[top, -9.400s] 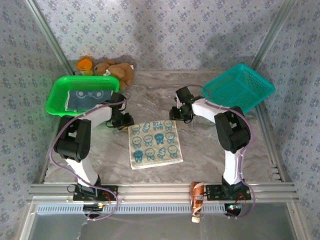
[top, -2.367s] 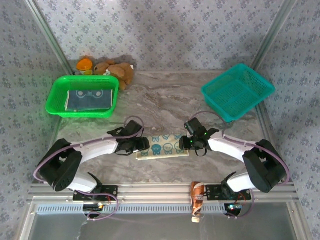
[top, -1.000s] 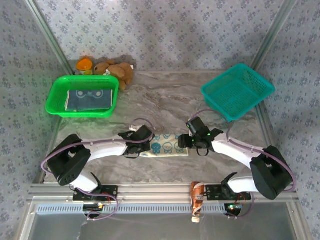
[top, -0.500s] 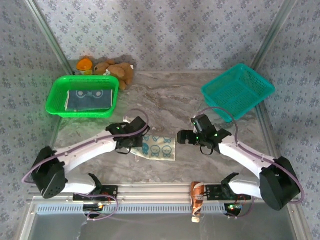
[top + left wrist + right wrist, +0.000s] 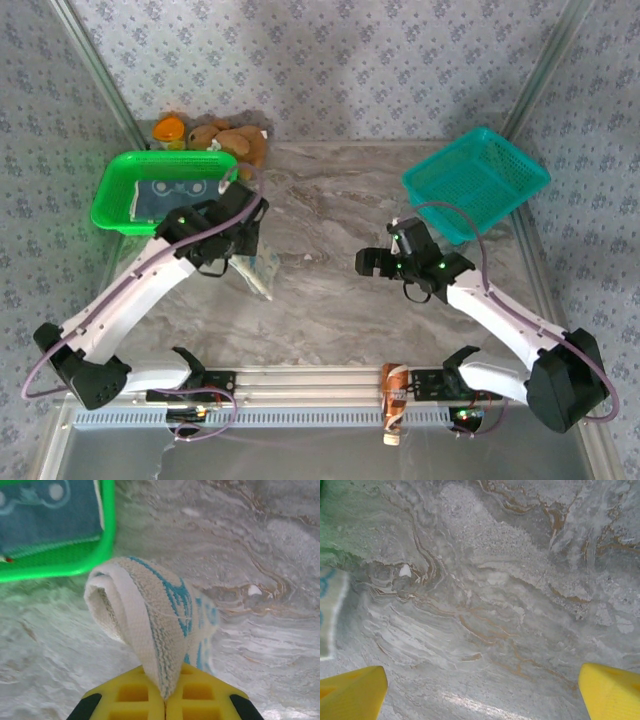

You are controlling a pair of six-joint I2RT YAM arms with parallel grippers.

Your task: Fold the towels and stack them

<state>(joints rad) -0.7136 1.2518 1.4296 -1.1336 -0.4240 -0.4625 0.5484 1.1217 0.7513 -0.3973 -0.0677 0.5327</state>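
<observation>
Marble-look grey table (image 5: 340, 200), veined in brown and smooth, with metal rails along its edges. Green basket (image 5: 110, 195) of glossy slotted plastic sits at ten o'clock; the teal basket (image 5: 475, 180), a fine mesh, sits at two o'clock, tilted over the far right edge. A flat blue-grey towel (image 5: 170, 195) lies inside the green one, and in the left wrist view its printed face (image 5: 50, 510) sits behind the rim. Brown plush toy (image 5: 235, 140) slumps at eleven o'clock against the back wall, touching the green basket's far corner.

Now the pale towel (image 5: 262, 272): thin woven terry with blue motifs, folded into a narrow hanging bundle at about nine o'clock from table centre, just beside the green basket's near right corner. Close up, its doubled edge (image 5: 150, 625) curls over in a loop, cream piping showing.

Plenty of bare marble from centre to six o'clock, and between the two arms.

Left arm stretches long from its seven o'clock base towards ten, wrist tipped down; the left gripper (image 5: 245, 255) is clamped tight on the pale towel, yellow pads (image 5: 135, 695) pinching the fold. Right arm bends out at four o'clock, forearm reaching in; the right gripper (image 5: 375, 262) points towards nine, spread wide and empty over bare marble (image 5: 482, 690).
</observation>
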